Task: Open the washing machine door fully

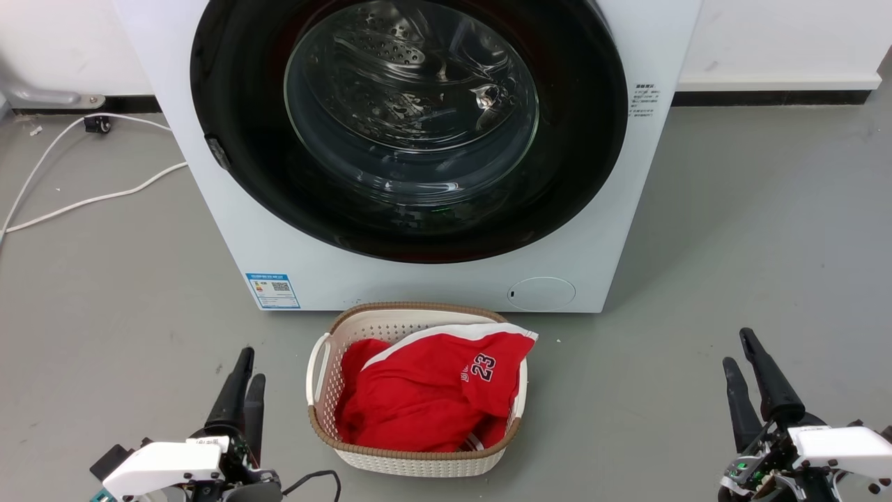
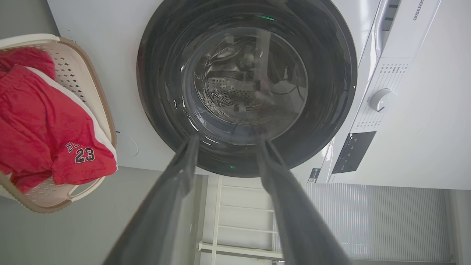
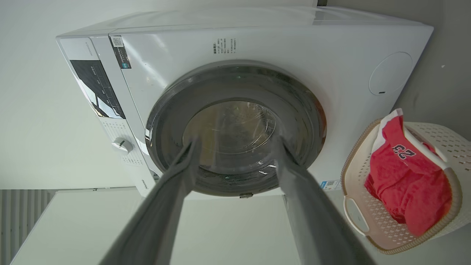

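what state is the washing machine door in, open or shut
Shut. The washing machine door lies flush against the washing machine front, and the steel drum shows through its glass.

Right gripper (image 3: 235, 141): my two fingers spread, nothing between them | washing machine door (image 3: 232, 121): shut flush on white washing machine (image 3: 294, 48) | view's right: perforated laundry basket (image 3: 454, 141) holding red number-23 jersey (image 3: 404, 176)
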Tool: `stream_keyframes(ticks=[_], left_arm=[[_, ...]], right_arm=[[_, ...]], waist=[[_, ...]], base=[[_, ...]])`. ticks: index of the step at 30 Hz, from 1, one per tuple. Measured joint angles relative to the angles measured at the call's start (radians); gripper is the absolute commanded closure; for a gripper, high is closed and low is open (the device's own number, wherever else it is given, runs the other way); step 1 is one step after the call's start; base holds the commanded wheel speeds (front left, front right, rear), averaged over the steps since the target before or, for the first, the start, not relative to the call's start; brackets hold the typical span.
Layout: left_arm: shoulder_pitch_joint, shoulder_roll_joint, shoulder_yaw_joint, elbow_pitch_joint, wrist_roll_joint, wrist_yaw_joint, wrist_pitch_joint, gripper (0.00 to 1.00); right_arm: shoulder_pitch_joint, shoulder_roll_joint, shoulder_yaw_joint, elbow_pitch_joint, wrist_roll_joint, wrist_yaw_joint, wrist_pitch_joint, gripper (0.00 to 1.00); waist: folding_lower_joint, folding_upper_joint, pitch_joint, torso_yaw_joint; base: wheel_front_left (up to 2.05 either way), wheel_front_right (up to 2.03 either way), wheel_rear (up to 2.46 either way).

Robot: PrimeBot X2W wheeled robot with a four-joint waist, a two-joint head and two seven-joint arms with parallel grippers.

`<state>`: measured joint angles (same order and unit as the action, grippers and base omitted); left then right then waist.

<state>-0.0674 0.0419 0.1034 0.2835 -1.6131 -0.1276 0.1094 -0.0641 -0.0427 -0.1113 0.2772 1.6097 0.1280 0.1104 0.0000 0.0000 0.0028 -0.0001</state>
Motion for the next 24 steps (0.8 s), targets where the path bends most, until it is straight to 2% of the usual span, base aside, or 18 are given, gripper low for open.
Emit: stream_keyframes(ticks=[13, 24], left_arm=[[0.000, 0.001, -0.063, -0.041, 0.053, 0.000, -0.066, 0.00], [0.000, 0.002, -0.106, -0.095, 0.209, 0.000, -0.113, 0.00]], right_arm=[[0.019, -0.003, 0.033, -0.058, -0.040, 0.000, -0.059, 0.00], [0.021, -0.015, 0.061, -0.086, -0.156, 0.000, -0.111, 0.00]], waist=[[0.0000, 0.0000, -0.001, 0.001], [0.0000, 0.0000, -0.002, 0.004]], base=[[0.00, 0.00, 0.00], [0.00, 0.00, 0.00]])
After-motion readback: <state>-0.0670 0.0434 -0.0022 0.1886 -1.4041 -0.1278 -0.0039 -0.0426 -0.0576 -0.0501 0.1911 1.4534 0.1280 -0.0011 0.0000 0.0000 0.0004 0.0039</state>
